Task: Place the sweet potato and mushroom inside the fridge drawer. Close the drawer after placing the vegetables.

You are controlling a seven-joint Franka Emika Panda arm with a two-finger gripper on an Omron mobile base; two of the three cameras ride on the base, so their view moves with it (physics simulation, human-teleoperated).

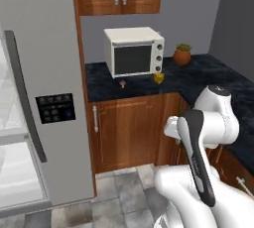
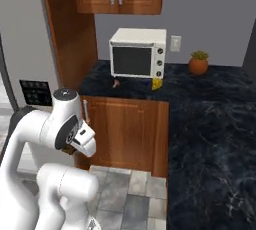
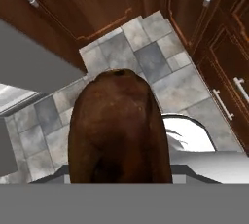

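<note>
The sweet potato (image 3: 119, 130), an oblong orange-brown lump, looms large and close in the hand view and covers the fingertips. My gripper (image 2: 71, 148) is shut on it, low beside the robot's body, above the tiled floor. A bit of the brown lump (image 2: 66, 150) shows under the white hand. The mushroom (image 1: 122, 83) lies on the dark counter in front of the toaster oven, and it also shows as a small pinkish mushroom (image 2: 116, 82) in the right base view. The fridge drawer is partly in view at the left edge of the left base view.
A white toaster oven (image 1: 134, 51) stands on the dark stone counter (image 1: 198, 81), with a yellow cheese wedge (image 1: 158, 78) and a potted plant (image 1: 182, 54) beside it. The grey fridge (image 1: 49, 73) stands at left. Wooden cabinets (image 1: 129, 133) run below the counter, over tiled floor (image 1: 124, 192).
</note>
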